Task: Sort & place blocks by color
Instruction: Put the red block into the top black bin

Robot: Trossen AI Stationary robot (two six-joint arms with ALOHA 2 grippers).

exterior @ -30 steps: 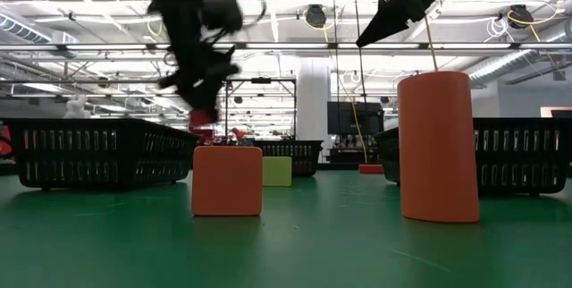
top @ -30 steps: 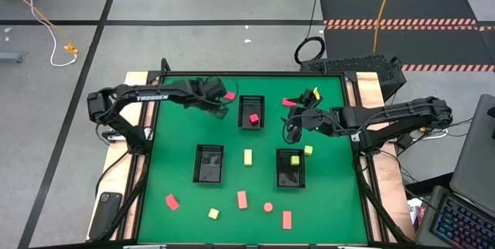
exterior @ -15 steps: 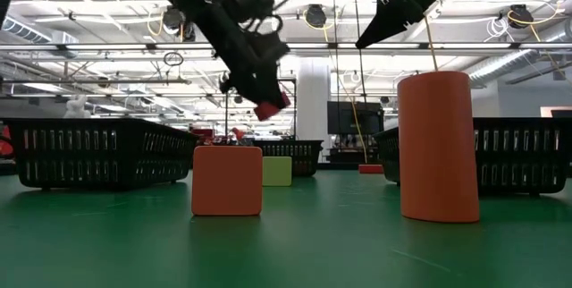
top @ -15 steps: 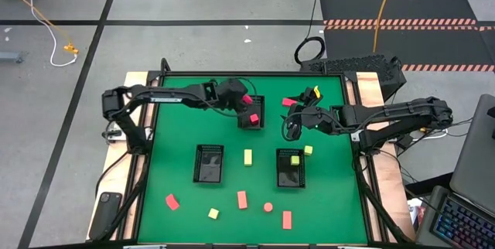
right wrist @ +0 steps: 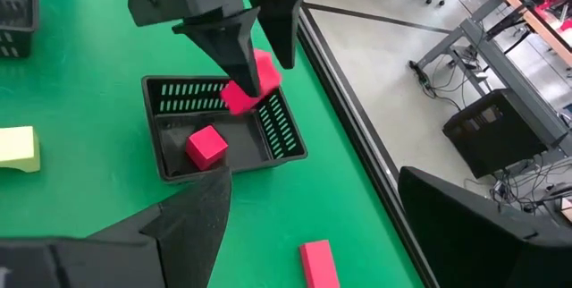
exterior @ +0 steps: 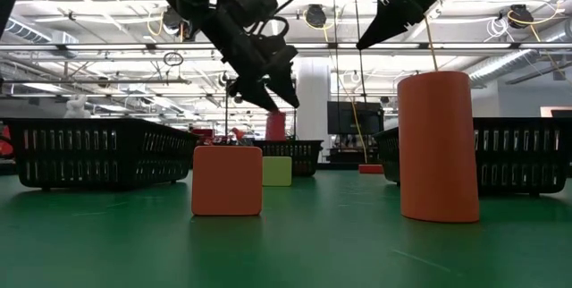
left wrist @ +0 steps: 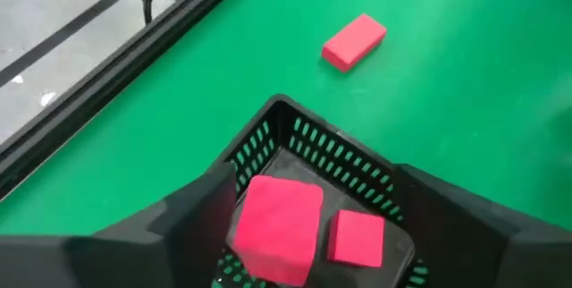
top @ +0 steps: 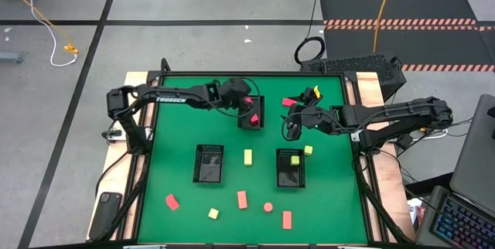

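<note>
My left gripper (top: 244, 100) hangs over the far black tray (top: 241, 124) with its fingers open. A pink-red cube (right wrist: 249, 83) is at their tips, just above the tray; in the low view this cube (exterior: 275, 125) shows just under the fingertips. A second pink-red cube (left wrist: 357, 237) lies on the tray's floor. A pink-red bar (left wrist: 354, 41) lies flat on the mat beyond the tray. My right gripper (right wrist: 331, 234) waits open, raised at the far right with nothing between its fingers. My left gripper's fingers (right wrist: 231, 51) point slanting down and stand wider apart than the pink-red cube. The cube is off the tray floor. Whether one finger still touches its side (left wrist: 246, 221) I cannot tell.
Two more black trays (top: 209, 173) (top: 291, 178) stand mid-table; the right one holds a yellow cube (top: 295, 159). A yellow block lies between them. Pink-red, yellow and salmon blocks (top: 242, 199) and a round one (top: 268, 207) lie near the front edge.
My left gripper has carried the pink-red cube toward the table's right until it is over the far tray, tipping its fingers further out from straight down. It has then opened, and the cube now sits lower, under the fingertips.
</note>
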